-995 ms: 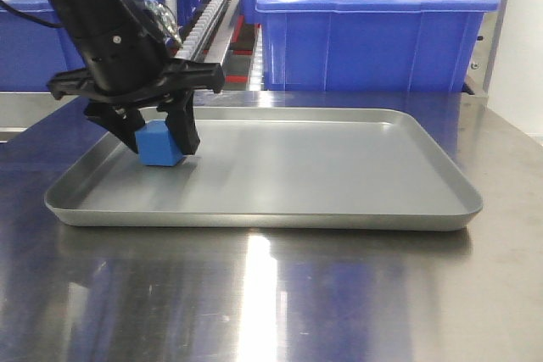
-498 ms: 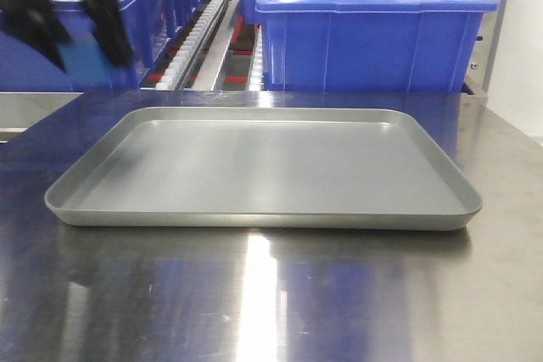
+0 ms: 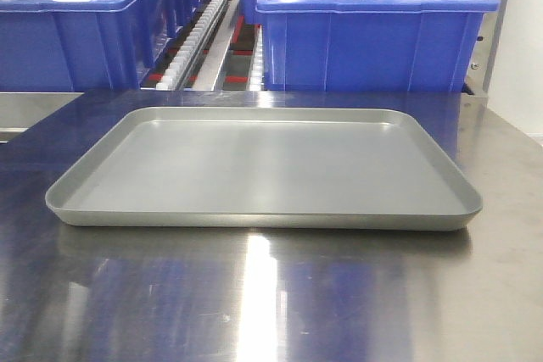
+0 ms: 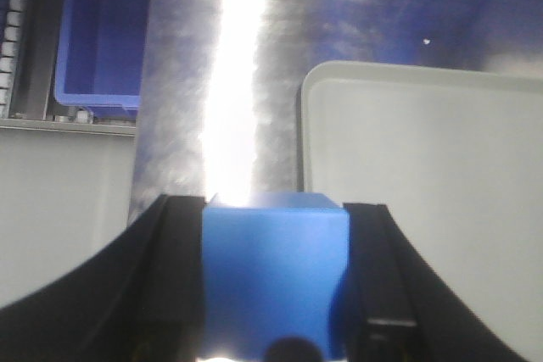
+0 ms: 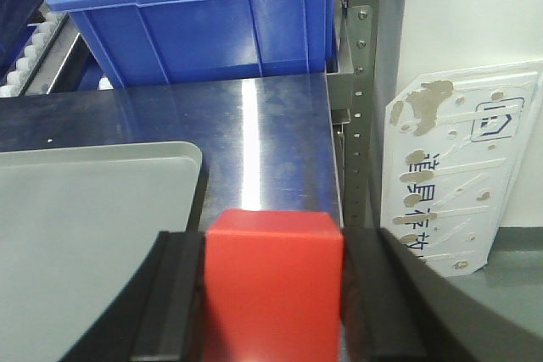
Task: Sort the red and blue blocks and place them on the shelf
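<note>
Brushed stainless-steel table [image 3: 271,294]: streaky, with a hard white glare stripe down the middle.

Steel shelf with white roller tracks [image 3: 197,36] on the far side. Its tiers are mostly hidden behind two big blue moulded-plastic bins, one left [image 3: 68,31] and one right [image 3: 373,31], both cut off at the top.

Shallow matte grey metal tray [image 3: 254,219] with rounded corners, lying flat mid-table.

Chipped white plastic sign [image 5: 462,167] leaning at the right, past the table edge. It carries a house icon and sideways Chinese characters.

Small matte bright red cube [image 5: 273,286]: my right gripper [image 5: 273,294] pinches it on both sides, over the table's right edge just beside the tray's corner. Its bottom is cut off.

Small matte bright blue cube [image 4: 276,277]: my left gripper [image 4: 276,294] clamps it likewise, above the table strip left of the tray. Its lower face is out of frame.

Both cubes show only in the wrist views.
</note>
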